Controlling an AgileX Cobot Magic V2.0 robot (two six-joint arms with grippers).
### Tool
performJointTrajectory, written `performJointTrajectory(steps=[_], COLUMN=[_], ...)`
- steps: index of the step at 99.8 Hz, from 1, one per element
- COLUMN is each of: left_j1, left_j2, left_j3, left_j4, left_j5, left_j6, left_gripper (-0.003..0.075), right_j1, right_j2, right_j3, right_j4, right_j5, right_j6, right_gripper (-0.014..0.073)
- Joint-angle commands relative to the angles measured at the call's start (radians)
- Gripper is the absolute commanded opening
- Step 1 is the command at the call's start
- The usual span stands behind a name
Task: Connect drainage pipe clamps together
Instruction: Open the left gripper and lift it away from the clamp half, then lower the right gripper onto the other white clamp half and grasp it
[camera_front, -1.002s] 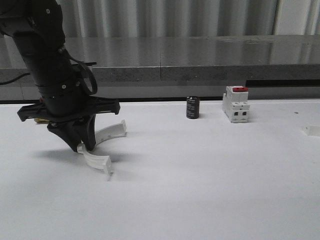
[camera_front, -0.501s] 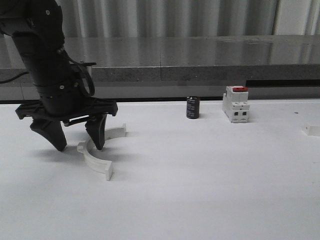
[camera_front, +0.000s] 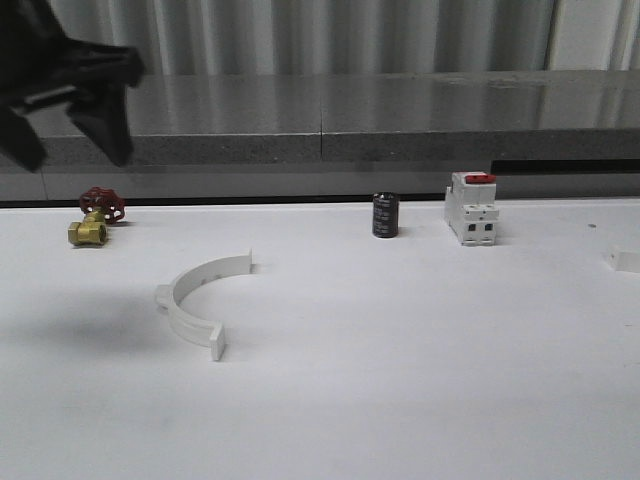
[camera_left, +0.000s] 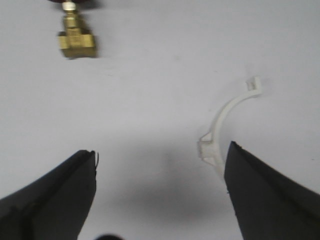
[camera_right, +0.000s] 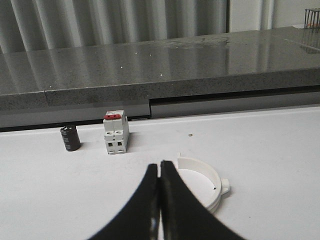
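Lifted away with fingers (camera_front: 68, 125) spread, left arm leaves white half-ring clamp (camera_front: 195, 297) lying flat.

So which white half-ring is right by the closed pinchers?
The clamp half in the right wrist view, just beyond the shut right gripper. The other half lies by the brass valve, below the raised left gripper.

Left gripper (camera_front: 65, 125) cropped at frame corner, brass valve (camera_left: 76, 37) blurred, handwheel cut off
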Motion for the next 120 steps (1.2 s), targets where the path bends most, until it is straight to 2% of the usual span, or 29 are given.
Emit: performJointTrajectory(steps=[1,23,74,81,88,110,120], left_j1=[0.059,0.184,0.187,0.187,0.187,0.187,0.187], left_j2=[-0.151,-0.460,-1.067,-1.118,-1.156,-1.191,-1.191], left_j3=[0.055,0.231,0.614,0.647,0.668,0.683,0.685], left_j4=[0.022,0.073,0.076,0.087,0.100,0.110,0.118], left_j5=[-0.065,-0.074,-0.028,-0.028,-0.028,-0.038,-0.040], left_j6=[-0.004,-0.004,-0.004,-0.004,-0.004,-0.004,-0.004], left_gripper=[0.0525,0.0525,0.0510,0.0460,0.0378,-0.0004,-0.0020], right_j1=[-0.006,-0.006,-0.006,-0.006,-0.006,-0.006,-0.006], right_j2=[-0.020,-0.020,-0.020,-0.020,-0.020,-0.020,-0.019], right_j3=[-0.020,-0.020,-0.020,-0.020,-0.020,-0.021,-0.052], right_j4=[-0.003,-0.003,-0.003,-0.003,-0.003,-0.003,-0.003], right_j5=[-0.084,-0.084,-0.084,-0.084,-0.084,-0.093,-0.065], right_j6=[-0.010,-0.010,-0.010,-0.010,-0.010,-0.010,-0.009], right_gripper=[-0.0066,-0.0066,-0.0066,-0.0066,-0.0066,-0.0066,-0.0066])
